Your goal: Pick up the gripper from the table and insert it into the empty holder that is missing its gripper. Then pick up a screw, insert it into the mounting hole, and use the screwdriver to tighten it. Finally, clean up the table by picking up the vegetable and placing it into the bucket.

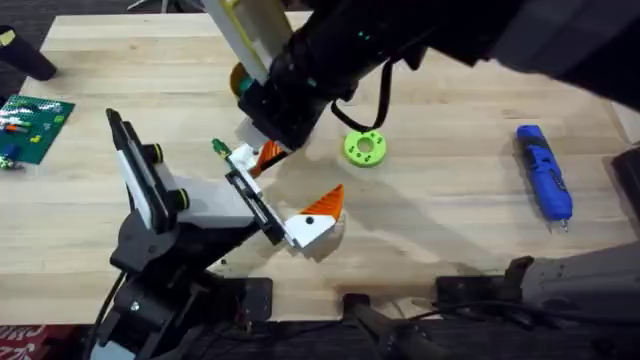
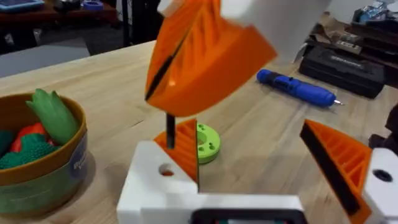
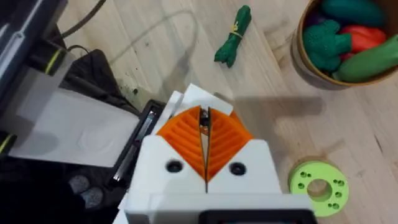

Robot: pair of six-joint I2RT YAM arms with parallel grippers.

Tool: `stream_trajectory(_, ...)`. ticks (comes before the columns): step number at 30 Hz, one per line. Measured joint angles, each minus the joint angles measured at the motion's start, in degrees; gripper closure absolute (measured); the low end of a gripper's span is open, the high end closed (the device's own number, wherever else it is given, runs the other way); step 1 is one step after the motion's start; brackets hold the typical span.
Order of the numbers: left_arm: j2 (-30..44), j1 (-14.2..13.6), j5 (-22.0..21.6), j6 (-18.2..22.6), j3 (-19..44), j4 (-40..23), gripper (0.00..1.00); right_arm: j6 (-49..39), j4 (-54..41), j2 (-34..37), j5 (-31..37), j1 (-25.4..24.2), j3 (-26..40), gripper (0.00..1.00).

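The holder [image 1: 215, 205], a white mount with black clamp plates, sits on the black jointed left arm. Its two white, orange-padded fingers form my left gripper [image 1: 300, 172] [image 2: 249, 134], which stands wide open. One finger [image 2: 180, 155] carries the mounting hole [image 2: 166, 169]. My right gripper [image 1: 262, 152] [image 3: 204, 134] hangs just above that hole, shut on a thin dark screw [image 2: 169, 129] [image 3: 203, 118] pointing down. The blue screwdriver [image 1: 543, 170] [image 2: 298, 87] lies at the right. A green vegetable [image 1: 220, 148] [image 3: 233, 34] lies on the table beside the bucket [image 2: 43, 186] [image 3: 301, 56].
The bucket holds several toy vegetables. A green ring-shaped disc [image 1: 365, 148] [image 2: 208, 143] [image 3: 317, 186] lies just beyond the holder. A green circuit board [image 1: 30, 125] is at the far left edge. Black cases [image 2: 342, 62] stand past the screwdriver.
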Motion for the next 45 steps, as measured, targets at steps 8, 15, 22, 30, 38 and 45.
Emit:
stream_trajectory(8, 0.0, 0.0, 0.0, 0.0, 0.0, 0.0, 0.014, -0.3, 0.0, 0.4, -0.2, 0.0, 0.0, 0.992)
stream_trajectory(15, 0.0, 0.0, 0.0, 0.0, 0.0, 0.0, 0.012, -0.5, -0.4, 0.6, -0.4, 0.0, 0.0, 0.992)
stream_trajectory(22, 0.0, 0.0, 0.0, 0.0, 0.0, 0.0, 0.012, -0.5, -0.5, 2.6, -0.4, 0.0, 0.0, 0.992)
stream_trajectory(30, 0.0, 0.0, 0.0, 0.0, 0.0, 0.0, 0.013, -0.5, -1.2, 3.6, -0.4, 0.0, -0.1, 0.992)
stream_trajectory(38, 0.0, 0.0, 0.0, 0.0, 0.0, 0.0, 0.012, -0.5, -1.2, 3.6, -0.8, 0.0, -0.1, 0.992)
stream_trajectory(45, 0.0, 0.0, 0.0, 0.0, 0.0, 0.0, 0.012, -0.7, -1.3, 3.7, -2.1, 0.0, -0.1, 0.992)
